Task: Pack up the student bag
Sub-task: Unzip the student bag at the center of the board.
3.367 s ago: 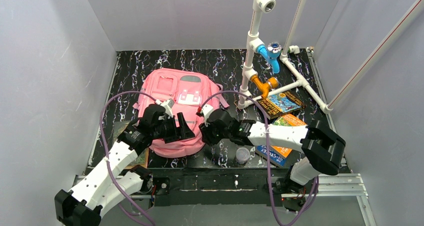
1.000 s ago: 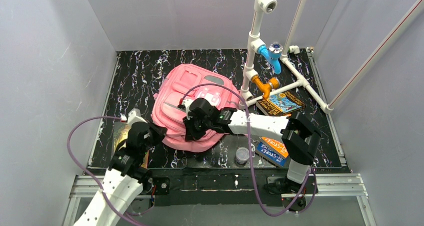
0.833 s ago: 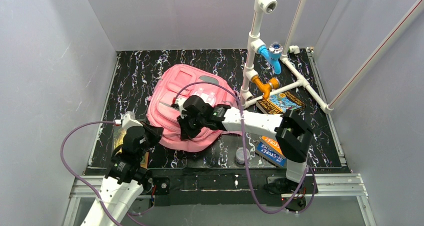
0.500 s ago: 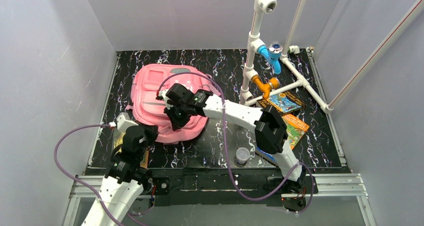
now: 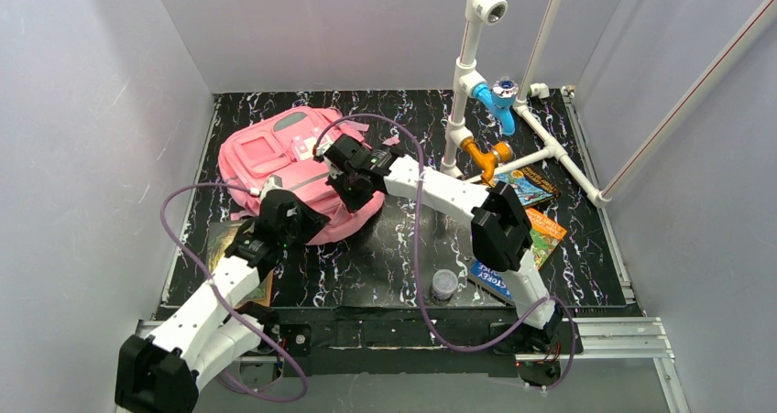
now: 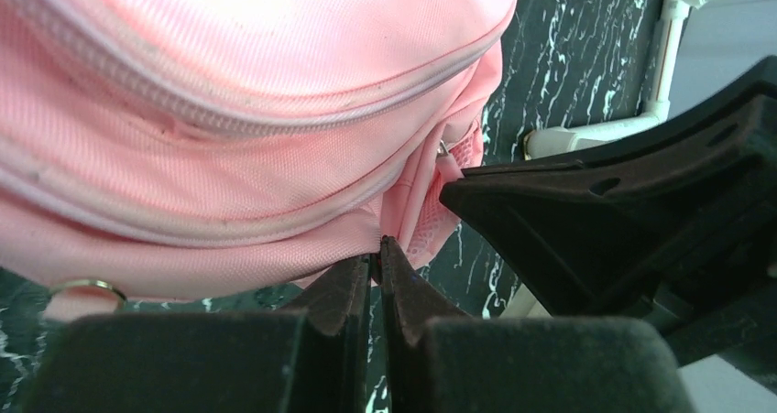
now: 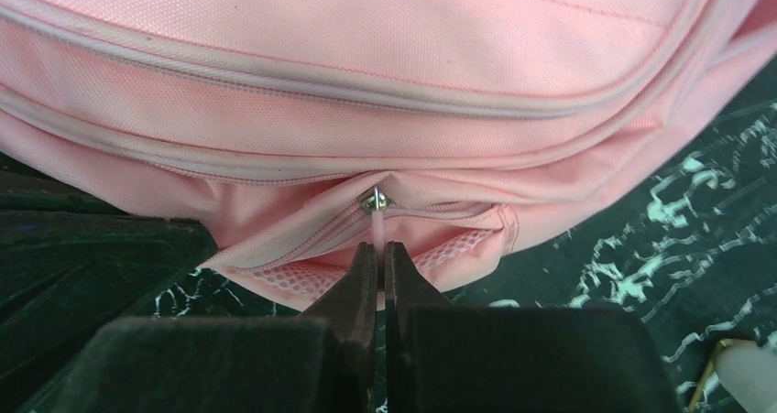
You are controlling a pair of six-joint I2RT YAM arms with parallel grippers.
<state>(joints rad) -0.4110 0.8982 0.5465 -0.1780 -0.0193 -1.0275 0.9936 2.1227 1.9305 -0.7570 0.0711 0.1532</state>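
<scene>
The pink student bag [image 5: 261, 157] lies flat at the back left of the table. My left gripper [image 5: 316, 227] is at its near edge, shut on a fold of pink fabric [image 6: 275, 257] at the bottom seam; in the wrist view the left gripper [image 6: 376, 253] has its tips pinched together. My right gripper [image 5: 353, 198] reaches across from the right. In its wrist view the right gripper [image 7: 380, 253] is shut on the pink zipper pull [image 7: 377, 228], which hangs from a metal slider above a mesh pocket [image 7: 302, 276]. The right gripper's black body [image 6: 623, 211] is close beside the left.
A white pipe frame [image 5: 458, 111] with blue and orange fittings stands at the back right. Picture books [image 5: 527, 186] lie on the right side. A small clear jar [image 5: 444, 285] sits near the front edge. Another book [image 5: 220, 248] lies under the left arm.
The bag has slid and turned toward the back left, with the right gripper on it. My left arm has swung in from the front left and closed on the bag's near edge.
</scene>
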